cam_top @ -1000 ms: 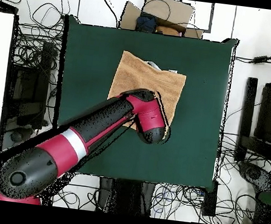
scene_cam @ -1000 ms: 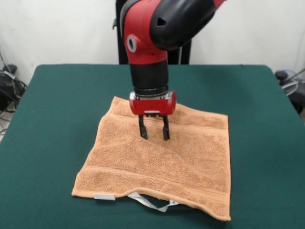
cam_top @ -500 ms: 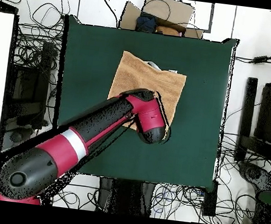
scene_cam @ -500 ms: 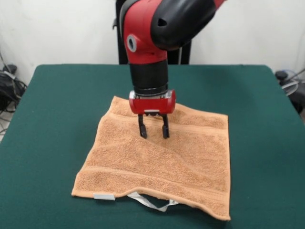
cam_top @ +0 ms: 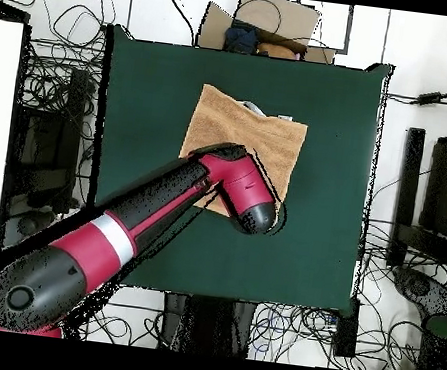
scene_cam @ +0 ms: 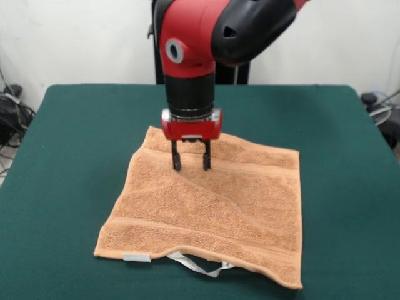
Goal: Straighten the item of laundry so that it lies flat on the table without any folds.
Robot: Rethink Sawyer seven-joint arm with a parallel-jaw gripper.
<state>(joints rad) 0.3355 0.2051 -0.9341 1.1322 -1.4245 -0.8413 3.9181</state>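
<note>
- Nearest the camera in the front view, we are seeing the towel's (scene_cam: 212,212) front hem lying uneven: a white tag (scene_cam: 136,257) is sitting at its left end, and a white loop (scene_cam: 200,265) is poking out where the edge is lifting slightly.
- Further in, we are tracing a diagonal ridge (scene_cam: 219,197) running across the cloth from below the claw down toward the right; the towel is otherwise lying spread near the middle of the table (scene_cam: 69,144).
- Further still, we are holding our gripper (scene_cam: 190,161) with its two fingers parted and empty, pointing straight down over the towel's far-left part, the tips seeming just above the pile.
- We are judging that the ridge starts directly beneath the claw, so the remaining wrinkle is lying toward the near right.
</note>
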